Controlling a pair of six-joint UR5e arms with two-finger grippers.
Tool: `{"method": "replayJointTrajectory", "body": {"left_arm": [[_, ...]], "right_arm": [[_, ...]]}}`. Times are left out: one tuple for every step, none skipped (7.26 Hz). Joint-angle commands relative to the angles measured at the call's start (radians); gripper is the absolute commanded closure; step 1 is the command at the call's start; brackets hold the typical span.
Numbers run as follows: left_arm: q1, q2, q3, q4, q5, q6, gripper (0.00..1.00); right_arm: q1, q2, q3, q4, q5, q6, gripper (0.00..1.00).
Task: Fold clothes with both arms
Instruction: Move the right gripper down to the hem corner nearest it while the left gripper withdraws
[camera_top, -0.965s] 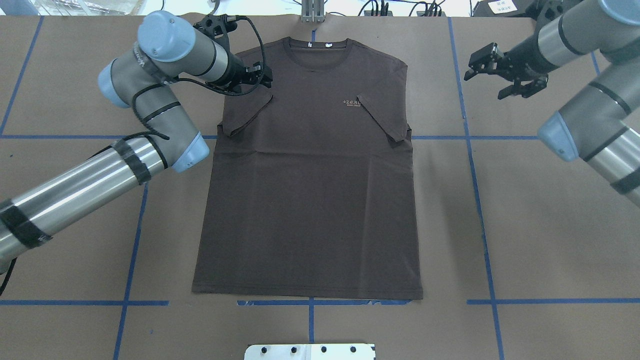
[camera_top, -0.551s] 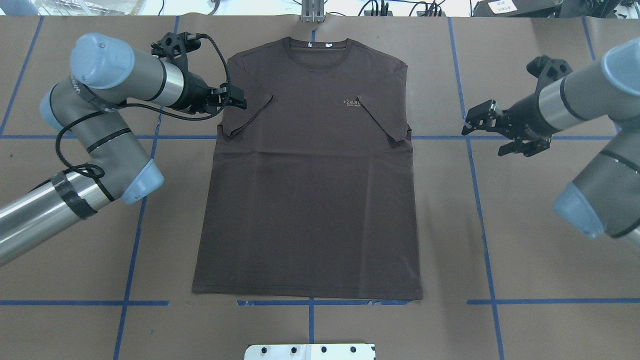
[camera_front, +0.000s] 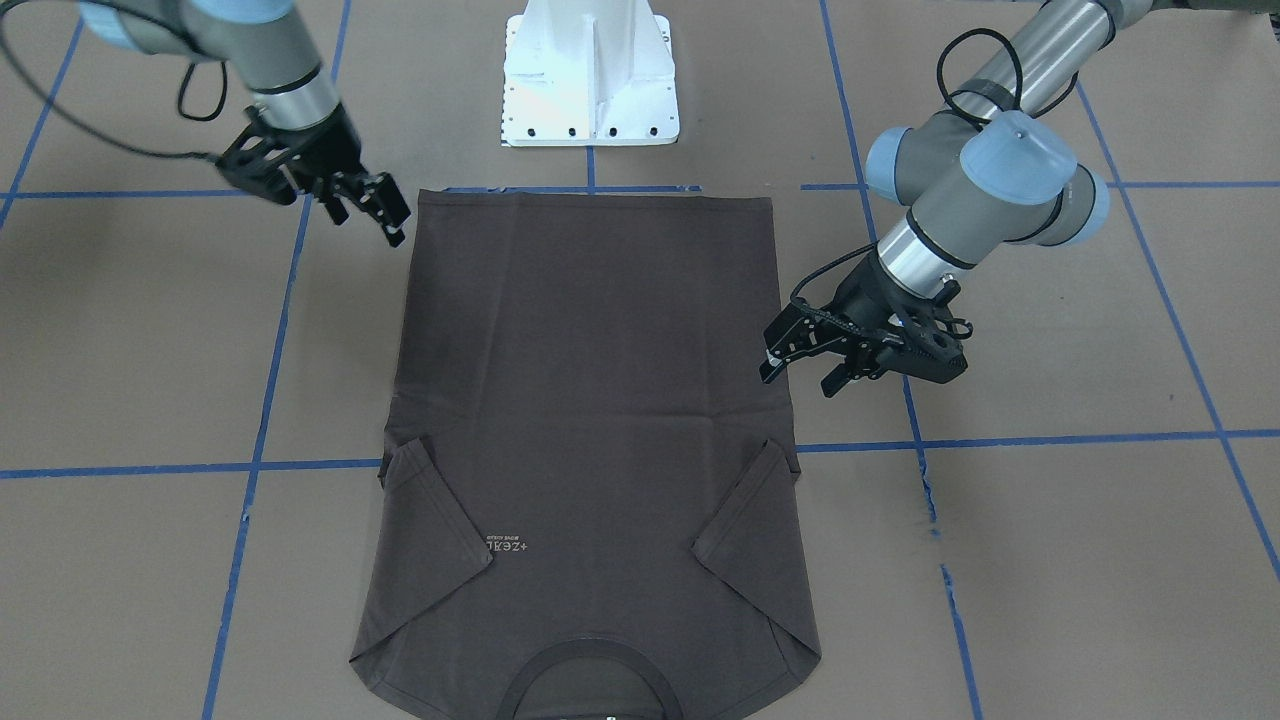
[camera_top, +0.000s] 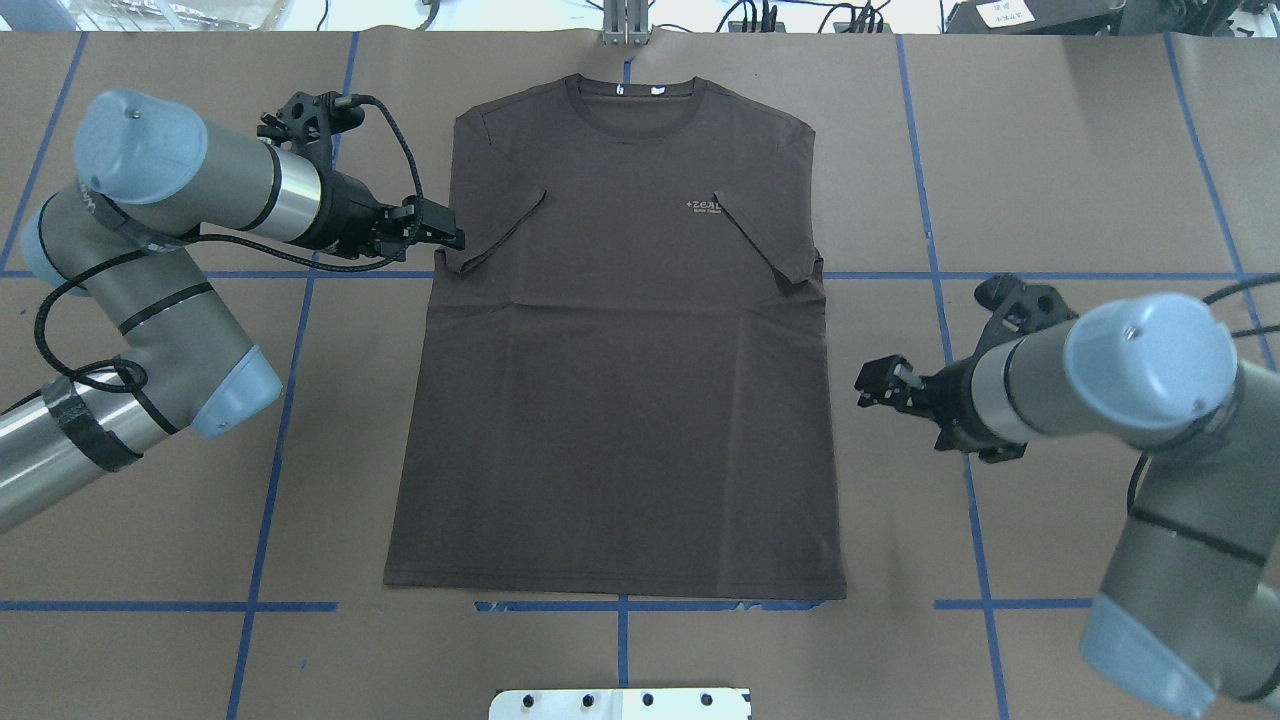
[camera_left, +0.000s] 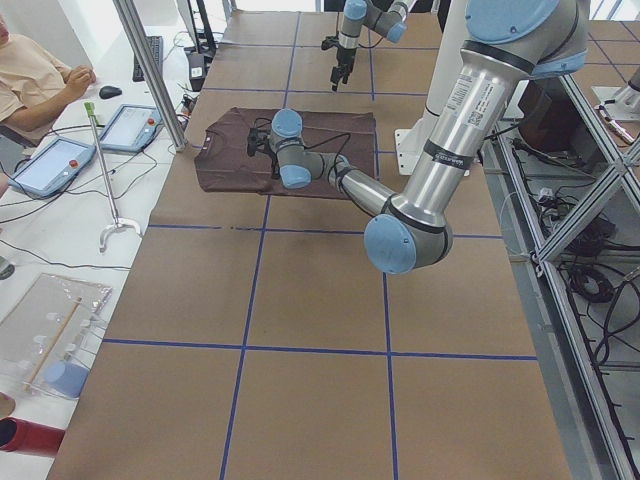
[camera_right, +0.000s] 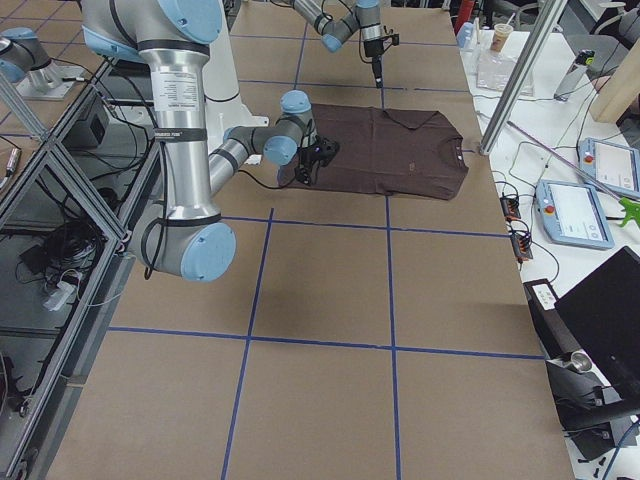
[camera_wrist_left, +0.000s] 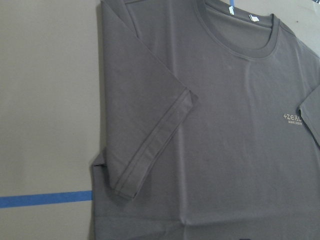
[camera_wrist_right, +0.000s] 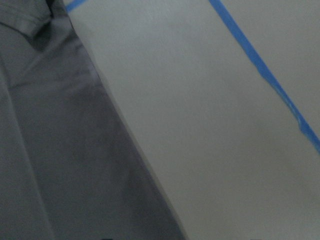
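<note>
**Both claws spread and empty beside a flat T-shirt**

The dark brown-grey T-shirt (camera_top: 620, 400) lies flat and face up in the middle of the brown worktop (camera_top: 1050, 150). Its hem is towards the white pedestal base (camera_front: 590, 80) and its ribbed collar (camera_top: 600, 108) is at the far side. Two small white neck tags (camera_top: 657, 90) show inside the collar. Both short sleeves are folded inward over the chest. The left sleeve (camera_wrist_left: 150, 145) slants across the front with its cuff near the side seam. The tip of the right sleeve (camera_top: 770, 235) ends just beside the pale chest logo (camera_top: 705, 207).

The left claw (camera_front: 797, 378) hangs at the shirt's left edge, level with the folded sleeve in the overhead view. Its fingers are spread apart and grip nothing. The right claw (camera_top: 868, 388) sits just off the right edge, about halfway down the shirt's side. It is also spread wide and empty. Its wrist camera shows only a blurred strip of shirt edge and bare worktop. Blue tape lines (camera_top: 270, 440) divide the surface into squares.
</note>
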Motion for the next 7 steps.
{"method": "replayJointTrajectory", "body": {"left_arm": [[0.001,0.012,-0.012,0.0,0.011,0.0,0.02],[0.001,0.014,-0.006,0.0,0.011,0.001,0.02],[0.001,0.014,-0.007,0.0,0.011,0.0,0.01],[0.0,0.014,-0.01,0.0,0.011,-0.002,0.01],[0.001,0.032,-0.016,-0.003,0.009,0.0,0.01],[0.001,0.032,-0.015,-0.005,0.011,0.0,0.01],[0.001,0.032,-0.012,-0.006,0.011,0.001,0.01]], "right_arm": [[-0.234,0.001,0.012,-0.079,-0.212,0.285,0.15],[-0.275,0.012,0.016,-0.126,-0.258,0.364,0.2],[-0.311,0.013,0.01,-0.133,-0.278,0.393,0.21],[-0.332,0.015,0.008,-0.183,-0.287,0.435,0.23],[-0.333,0.03,0.01,-0.196,-0.286,0.437,0.3],[-0.325,0.053,0.002,-0.216,-0.284,0.432,0.34],[-0.307,0.055,0.004,-0.233,-0.283,0.424,0.34]]}}
